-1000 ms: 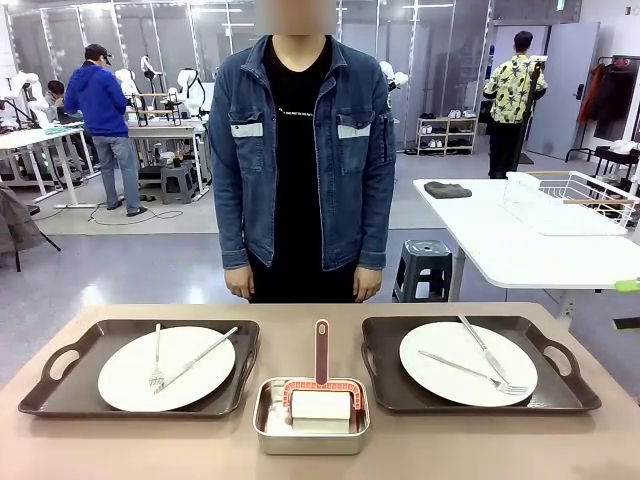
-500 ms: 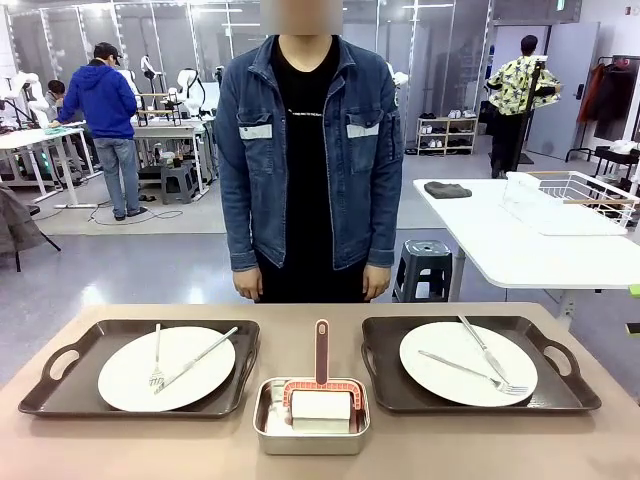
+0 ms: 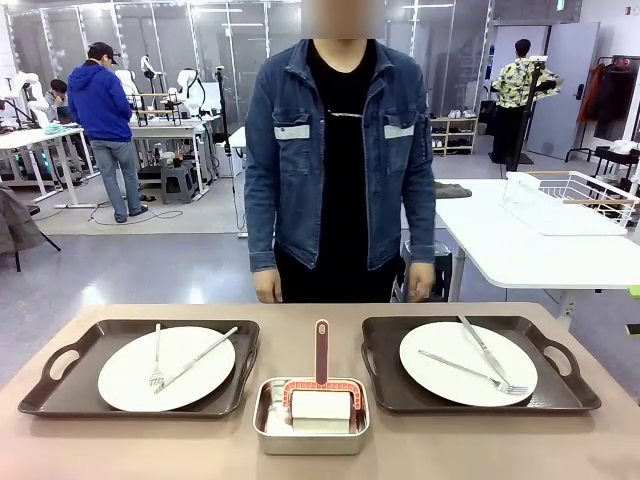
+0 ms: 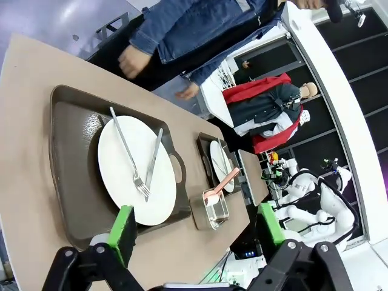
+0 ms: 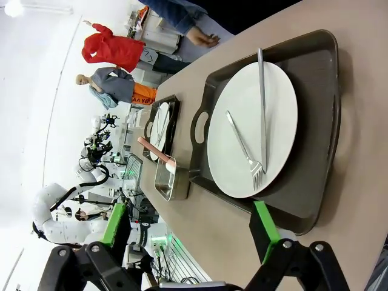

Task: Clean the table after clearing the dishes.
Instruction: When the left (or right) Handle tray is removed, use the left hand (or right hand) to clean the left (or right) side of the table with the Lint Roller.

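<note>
The tan table (image 3: 450,450) carries two dark brown trays. The left tray (image 3: 40,395) bears a white plate (image 3: 190,375) with a fork and knife on it. The right tray (image 3: 565,385) bears another white plate (image 3: 445,375) with the same cutlery. My left gripper (image 4: 195,209) hangs open above the table, with the near plate (image 4: 121,176) beyond its green pads. My right gripper (image 5: 189,206) is open too, over the table edge beside the other plate (image 5: 279,109). Neither holds anything.
A steel pan (image 3: 311,442) between the trays holds a white block (image 3: 320,408) and a pink-handled scraper (image 3: 321,350). A person (image 3: 340,150) in a denim jacket stands at the far edge, hands down. A white side table (image 3: 520,245) stands back right.
The person has stepped toward the picture's right along the far edge. The trays, plates and pan have stayed put.
</note>
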Robot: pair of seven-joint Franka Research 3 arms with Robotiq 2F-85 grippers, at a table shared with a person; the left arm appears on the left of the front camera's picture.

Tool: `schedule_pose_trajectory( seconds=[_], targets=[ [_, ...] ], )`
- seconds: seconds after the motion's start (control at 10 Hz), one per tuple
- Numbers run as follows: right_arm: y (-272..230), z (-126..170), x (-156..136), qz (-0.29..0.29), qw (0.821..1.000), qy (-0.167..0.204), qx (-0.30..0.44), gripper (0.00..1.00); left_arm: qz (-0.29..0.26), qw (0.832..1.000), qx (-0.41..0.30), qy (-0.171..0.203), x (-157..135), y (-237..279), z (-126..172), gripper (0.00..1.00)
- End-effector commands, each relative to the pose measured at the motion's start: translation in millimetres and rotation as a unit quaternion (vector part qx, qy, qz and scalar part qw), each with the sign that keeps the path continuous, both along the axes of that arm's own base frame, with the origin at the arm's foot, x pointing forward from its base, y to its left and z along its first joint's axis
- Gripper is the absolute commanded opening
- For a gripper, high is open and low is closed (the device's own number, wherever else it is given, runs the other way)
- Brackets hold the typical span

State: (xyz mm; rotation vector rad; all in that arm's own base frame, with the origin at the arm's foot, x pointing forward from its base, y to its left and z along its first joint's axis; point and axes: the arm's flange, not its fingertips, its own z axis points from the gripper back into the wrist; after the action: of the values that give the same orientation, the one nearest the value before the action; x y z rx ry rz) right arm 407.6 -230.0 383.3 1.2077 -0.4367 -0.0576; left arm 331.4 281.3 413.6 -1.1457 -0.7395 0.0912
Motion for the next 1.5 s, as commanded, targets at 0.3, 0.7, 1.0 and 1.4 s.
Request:
schedule_pose_trajectory(
  seconds=[0.3,0.7,1.0,1.4],
  targets=[
    [0.2,1.5,-1.2,0.002,1.0,-0.001,0.003,1.0,-0.003,1.0,0.0,0.0,-4.4,1.4,-0.3,1.0],
    [0.2,1.5,-1.2,0.002,1.0,-0.001,0.003,1.0,-0.003,1.0,0.0,0.0,-4.4,1.4,-0.3,1.0],
    [0.2,1.5,-1.2,0.002,1.0,-0.001,0.003,1.0,-0.003,1.0,0.0,0.0,-4.4,1.4,-0.3,1.0],
    [0.2,1.5,-1.2,0.002,1.0,-0.001,0.003,1.0,-0.003,1.0,0.0,0.0,-4.4,1.4,-0.3,1.0]
  ],
)
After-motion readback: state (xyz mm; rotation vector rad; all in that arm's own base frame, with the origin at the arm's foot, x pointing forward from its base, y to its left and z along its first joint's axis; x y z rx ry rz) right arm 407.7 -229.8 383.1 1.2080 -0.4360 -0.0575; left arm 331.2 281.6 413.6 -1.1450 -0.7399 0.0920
